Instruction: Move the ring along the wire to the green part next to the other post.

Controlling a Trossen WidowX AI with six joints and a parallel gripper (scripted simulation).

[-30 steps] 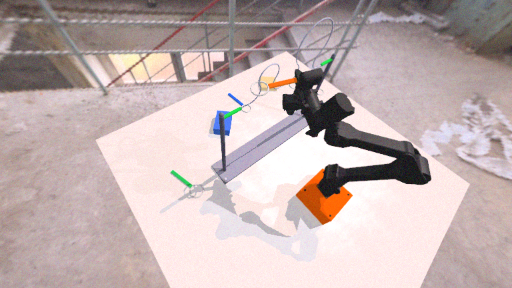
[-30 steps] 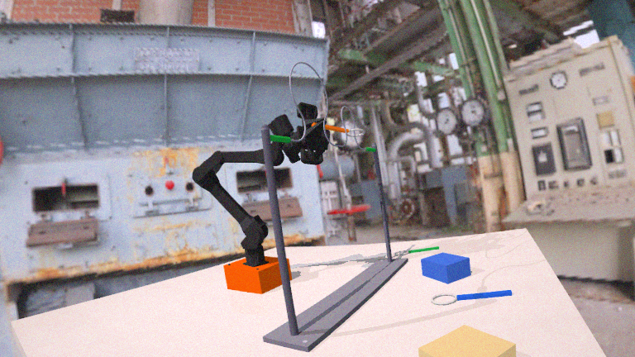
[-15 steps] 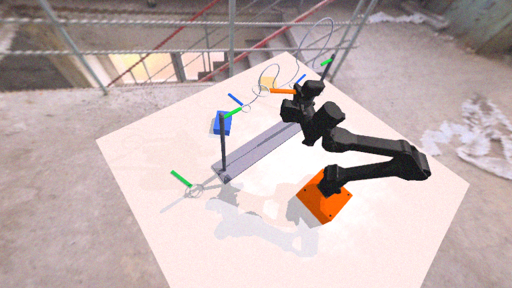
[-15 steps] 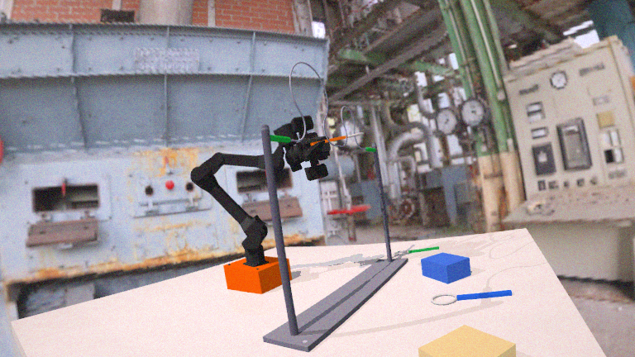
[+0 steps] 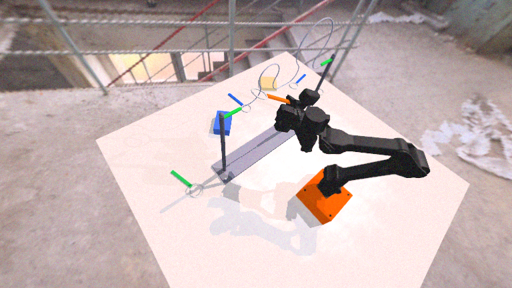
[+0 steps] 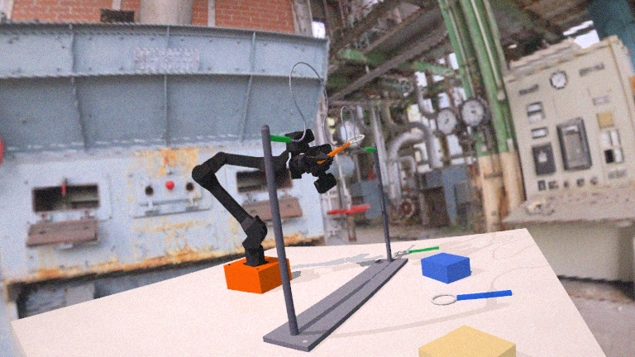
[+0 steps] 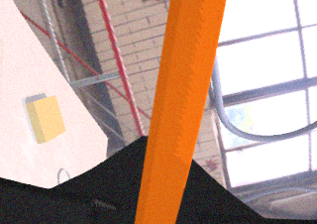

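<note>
The ring [image 5: 266, 97] [image 6: 363, 136] is around the thin grey wire [image 5: 333, 24] [image 6: 290, 83] [image 7: 238, 131], on the stretch between the low bend and the left post's green part [image 5: 233, 113] [image 6: 370, 149]. Whether it touches the wire cannot be told. The orange handle [image 5: 277, 99] [image 6: 337, 149] [image 7: 180, 95] slants up from the gripper to the ring in the exterior view. My gripper [image 5: 289, 101] [image 6: 323, 159] is shut on the handle's lower end. The other green part [image 5: 326, 61] [image 6: 279, 138] is at the far post, behind the arm in the top view.
The left post [image 5: 223, 141] [image 6: 383, 203] and the far post [image 5: 323, 77] [image 6: 278, 240] stand on a grey base [image 5: 245, 157] [image 6: 346, 311]. A blue box [image 5: 223, 123] [image 6: 445, 267], a yellow box [image 5: 268, 83] [image 6: 468, 345] [image 7: 46, 119] and loose ringed handles lie on the table.
</note>
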